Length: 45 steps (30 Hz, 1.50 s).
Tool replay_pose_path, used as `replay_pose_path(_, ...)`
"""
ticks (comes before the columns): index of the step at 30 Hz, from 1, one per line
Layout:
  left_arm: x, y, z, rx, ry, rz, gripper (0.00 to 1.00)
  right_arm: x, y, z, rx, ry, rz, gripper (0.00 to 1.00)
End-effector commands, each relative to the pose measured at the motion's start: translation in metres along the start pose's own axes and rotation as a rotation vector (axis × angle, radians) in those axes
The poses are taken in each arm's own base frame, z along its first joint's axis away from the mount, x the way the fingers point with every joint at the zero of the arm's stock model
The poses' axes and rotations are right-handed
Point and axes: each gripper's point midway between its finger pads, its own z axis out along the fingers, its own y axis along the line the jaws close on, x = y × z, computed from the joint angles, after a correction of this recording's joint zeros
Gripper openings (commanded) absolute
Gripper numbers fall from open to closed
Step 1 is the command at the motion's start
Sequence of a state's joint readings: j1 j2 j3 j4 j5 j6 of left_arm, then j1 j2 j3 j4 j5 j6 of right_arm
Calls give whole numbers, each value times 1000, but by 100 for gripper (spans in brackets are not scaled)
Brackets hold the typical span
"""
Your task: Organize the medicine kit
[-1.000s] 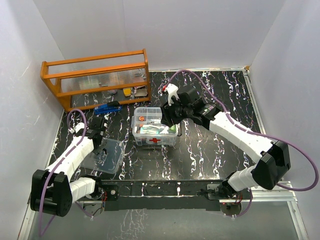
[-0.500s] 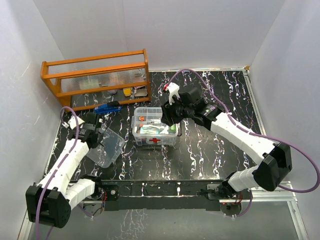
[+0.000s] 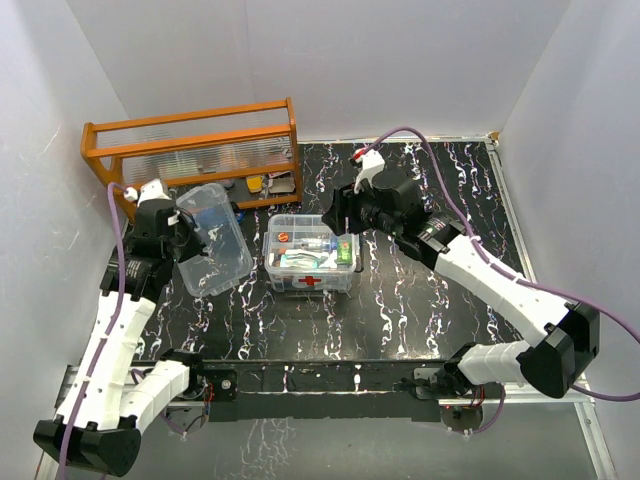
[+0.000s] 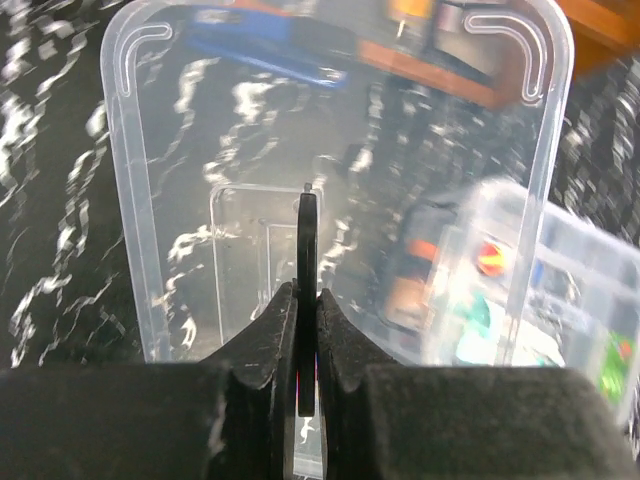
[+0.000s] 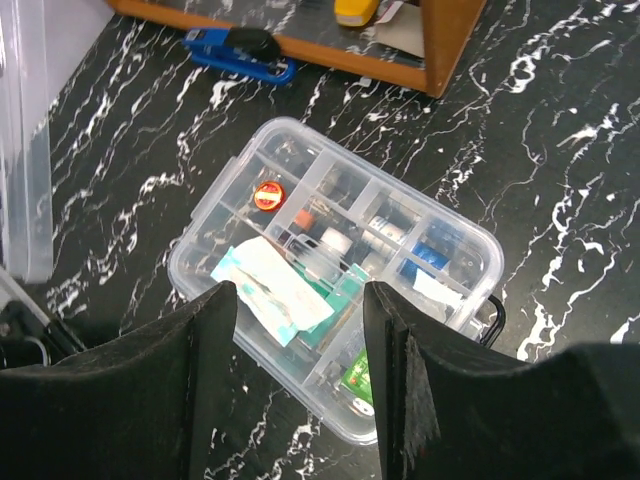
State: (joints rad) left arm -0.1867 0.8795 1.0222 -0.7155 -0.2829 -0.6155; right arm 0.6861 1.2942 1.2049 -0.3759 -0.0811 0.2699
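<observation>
The medicine kit [image 3: 310, 268] is a clear box with a red cross on its front, standing open mid-table and filled with small items. From above, the right wrist view shows the medicine kit [image 5: 452, 232] holding a white and teal packet [image 5: 270, 285] and a red-capped item [image 5: 267, 195]. Its clear lid [image 3: 215, 250] hangs tilted in the air left of it. My left gripper [image 3: 178, 226] is shut on the lid's dark handle [image 4: 308, 240]. My right gripper [image 3: 345, 215] hovers open over the box's back right; nothing sits between its fingers [image 5: 215, 340].
An orange wooden rack [image 3: 190, 150] with ribbed clear panels stands at the back left. A blue object [image 5: 240, 48] lies in front of the rack [image 5: 440, 40], with a yellow item [image 3: 255, 183] beside it. White walls close in on three sides.
My left gripper closed on the lid's handle and lifted the lid from the near-left table up and back toward the rack. My right gripper drew back from the box and opened wider.
</observation>
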Motion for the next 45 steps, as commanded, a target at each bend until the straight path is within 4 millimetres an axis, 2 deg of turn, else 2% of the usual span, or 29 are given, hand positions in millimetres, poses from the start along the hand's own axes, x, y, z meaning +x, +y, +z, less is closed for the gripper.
replay_pose_path(1, -17, -65, -34, 408, -20, 285, 0, -45, -4, -13, 61, -193, 125, 52)
replay_pose_path(8, -18, -125, -74, 834, -80, 552, 0, -66, -8, -33, 99, -287, 195, 54)
replay_pose_path(16, -28, -162, -94, 1110, -229, 820, 0, -87, -5, -81, 105, -366, 159, 58)
replay_pose_path(21, -36, -181, -88, 1198, -318, 960, 0, -90, 8, -99, 37, -385, 133, 60)
replay_pose_path(26, -31, -193, -77, 1267, -317, 1087, 0, -95, 20, -111, -21, -396, 125, 60)
replay_pose_path(31, -19, -203, -74, 1355, -345, 1220, 0, -107, -10, -133, 146, -500, 224, 60)
replay_pose_path(34, -11, -212, -70, 1394, -341, 1287, 0, -110, -16, -143, 170, -545, 251, 60)
replay_pose_path(37, -1, -221, -60, 1383, -322, 1350, 0, -111, -7, -141, 121, -543, 251, 61)
replay_pose_path(41, 15, -232, -51, 1374, -266, 1437, 0, -100, 2, -118, 72, -457, 265, 60)
replay_pose_path(45, 30, -237, -32, 1336, -172, 1493, 0, -89, 1, -102, 76, -406, 310, 58)
